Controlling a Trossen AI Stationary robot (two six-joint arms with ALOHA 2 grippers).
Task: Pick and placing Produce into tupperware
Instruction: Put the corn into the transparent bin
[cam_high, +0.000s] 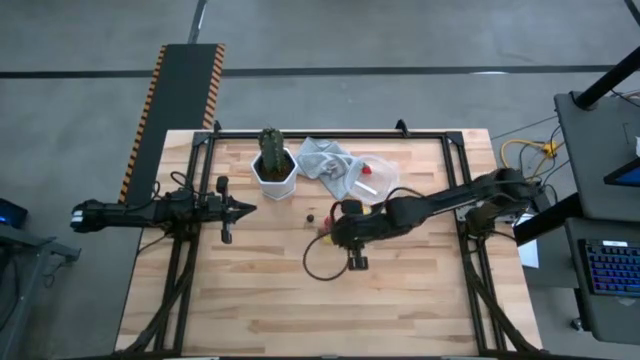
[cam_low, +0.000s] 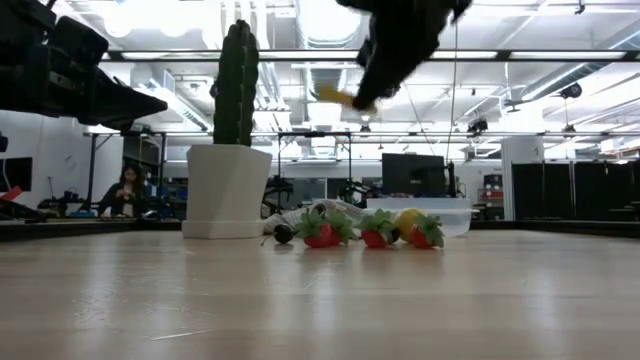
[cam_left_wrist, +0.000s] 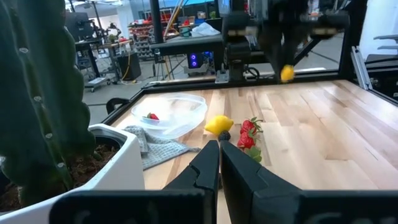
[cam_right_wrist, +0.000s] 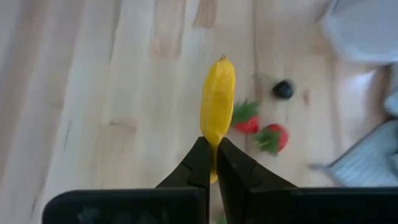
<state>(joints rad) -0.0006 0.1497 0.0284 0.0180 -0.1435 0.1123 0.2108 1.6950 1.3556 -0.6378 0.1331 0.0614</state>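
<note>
Right gripper (cam_right_wrist: 210, 163) clamped on smooth yellow banana (cam_right_wrist: 217, 104), above wooden table (cam_high: 400, 300) middle. Left gripper (cam_left_wrist: 219, 163) closed, empty, near left edge. Clear round tupperware (cam_left_wrist: 174, 114) by back edge.

No text, label, brand, number or sign can be read in any of the views, neither on the light wooden tabletop (cam_high: 400, 300) nor on the things lying on it nor in the room behind
</note>
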